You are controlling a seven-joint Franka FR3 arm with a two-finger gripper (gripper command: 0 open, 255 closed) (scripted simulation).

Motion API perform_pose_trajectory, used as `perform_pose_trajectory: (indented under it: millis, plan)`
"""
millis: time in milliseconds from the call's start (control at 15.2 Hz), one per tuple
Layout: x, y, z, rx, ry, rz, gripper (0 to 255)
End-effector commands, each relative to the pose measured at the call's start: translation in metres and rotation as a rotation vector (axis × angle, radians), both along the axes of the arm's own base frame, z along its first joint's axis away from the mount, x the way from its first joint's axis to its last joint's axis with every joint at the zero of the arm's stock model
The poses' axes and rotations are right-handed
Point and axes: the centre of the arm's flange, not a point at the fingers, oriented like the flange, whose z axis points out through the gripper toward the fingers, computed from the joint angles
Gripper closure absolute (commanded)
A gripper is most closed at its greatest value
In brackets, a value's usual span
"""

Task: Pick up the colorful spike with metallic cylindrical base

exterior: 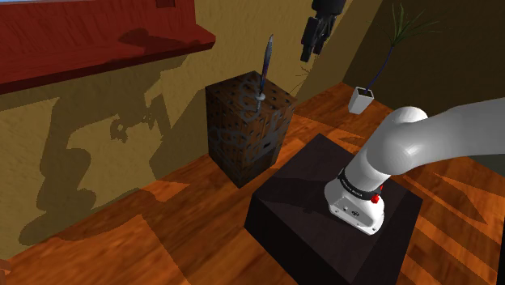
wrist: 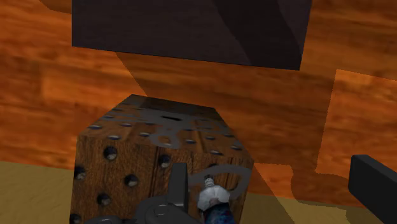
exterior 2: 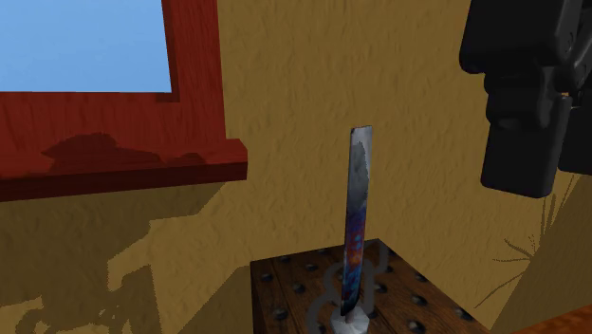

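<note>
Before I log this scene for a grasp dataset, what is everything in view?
spike: one, blue, red and grey with a silvery base, upright on the studded box
studded box: one, dark brown, on the floor by the wall
potted plant: one, white pot, thin green leaves, on the floor by the wall
window frame: one, red, on the wall
wall: tan
floor: orange-brown wood
stand: one, black, on the floor
arm: one, white, on the stand
gripper: one, black, open, in the air beside the spike, not touching it
</note>
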Motion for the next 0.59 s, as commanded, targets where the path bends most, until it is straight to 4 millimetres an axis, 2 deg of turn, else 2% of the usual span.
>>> perform_pose_trajectory:
  millis: [0, 528]
  plan:
    - [0.000, 0.000, 0.000, 0.000, 0.000, 0.000, 0]
    - [0.097, 0.018, 0.020, -0.044, -0.037, 0.038, 0]
